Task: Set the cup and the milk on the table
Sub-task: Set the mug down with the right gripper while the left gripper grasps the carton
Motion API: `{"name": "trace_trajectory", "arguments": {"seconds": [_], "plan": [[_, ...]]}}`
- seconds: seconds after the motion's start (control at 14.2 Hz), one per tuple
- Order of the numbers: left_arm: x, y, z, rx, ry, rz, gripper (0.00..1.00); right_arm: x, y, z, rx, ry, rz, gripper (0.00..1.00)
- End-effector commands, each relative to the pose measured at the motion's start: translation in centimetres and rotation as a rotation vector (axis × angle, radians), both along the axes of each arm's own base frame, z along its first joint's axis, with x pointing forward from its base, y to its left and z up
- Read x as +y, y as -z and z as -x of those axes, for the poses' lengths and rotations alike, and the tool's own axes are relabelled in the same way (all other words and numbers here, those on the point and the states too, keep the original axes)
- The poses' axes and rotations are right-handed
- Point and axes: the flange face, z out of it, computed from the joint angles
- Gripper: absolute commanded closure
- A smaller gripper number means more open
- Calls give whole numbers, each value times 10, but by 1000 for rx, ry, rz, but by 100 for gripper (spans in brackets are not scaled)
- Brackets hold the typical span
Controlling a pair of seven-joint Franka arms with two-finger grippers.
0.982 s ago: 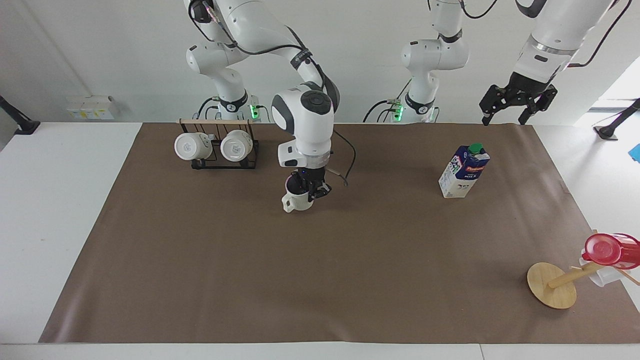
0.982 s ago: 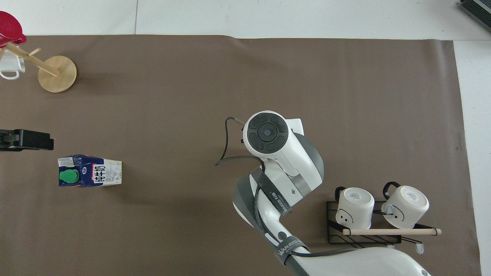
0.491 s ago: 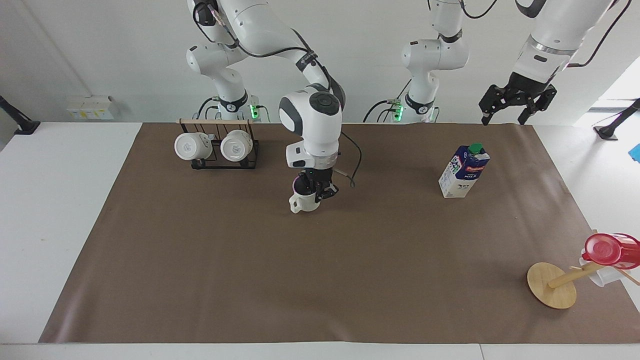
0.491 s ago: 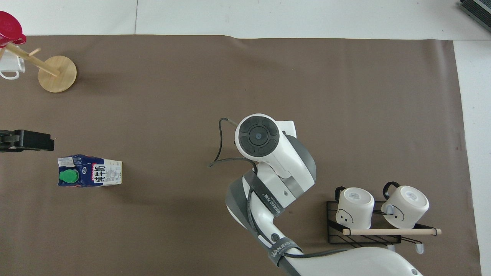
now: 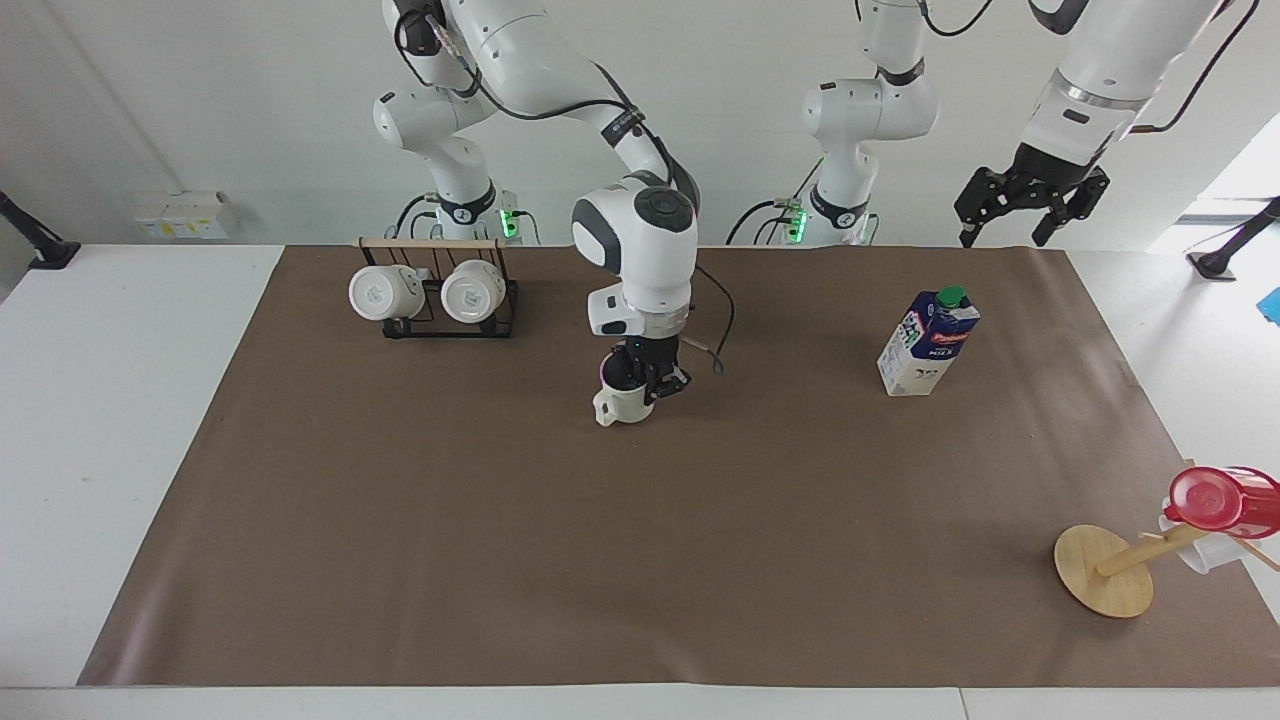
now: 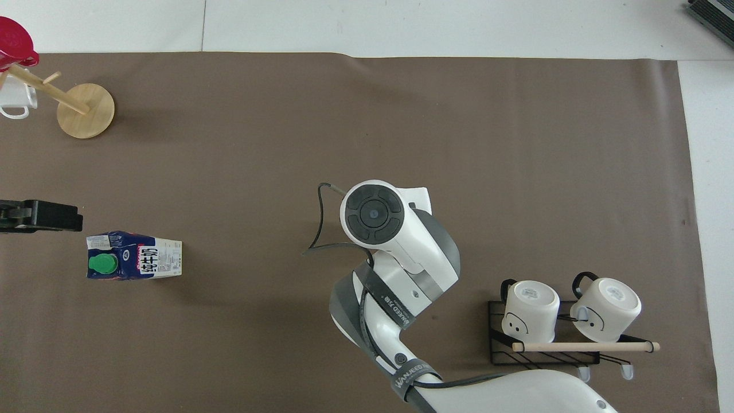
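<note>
White walls back the table (image 5: 60,420), whose white top carries a wide brown mat (image 5: 500,560). In the facing view, the right gripper (image 5: 648,378) is clamped on the rim of the cup (image 5: 622,400), upright with its handle pointing to the picture's left, over the mat's middle. In the overhead view the right arm's wrist hides both gripper and cup.

The milk (image 5: 928,342) stands upright on the mat toward the left arm's end; the overhead view shows its green cap and side print. The left gripper (image 5: 1018,212) hangs raised over the mat's end near the milk, fingers spread wide, arm waiting; the overhead view shows only its dark tip.

A wire rack (image 5: 450,318) with two white mugs (image 5: 385,292) sits toward the right arm's end. A wooden stand (image 5: 1103,570) bears a red cup (image 5: 1215,500).

Against the frame one second earlier, the right gripper and cup have shifted toward the milk. Milk, rack and stand are unmoved.
</note>
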Motion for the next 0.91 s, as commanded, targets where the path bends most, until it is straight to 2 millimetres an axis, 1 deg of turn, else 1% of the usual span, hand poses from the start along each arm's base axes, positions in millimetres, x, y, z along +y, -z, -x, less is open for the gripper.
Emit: {"name": "trace_trajectory", "arguments": {"seconds": [0.0,0.28,0.7,0.77,0.84], "plan": [[-2,2,14,12,7,11,0,10,8,9,-24,13,-3,100],[-2,2,14,9,8,11,0,8,16,11,-24,13,-4,100],[-2,3,13,7,8,9,0,5,21,14,-28,10,-15,100],[-2,5,14,13,7,11,0,3,21,13,-27,11,-16,83],[-1,11,14,21,8,10,0,2,22,13,-25,13,-16,46]]}}
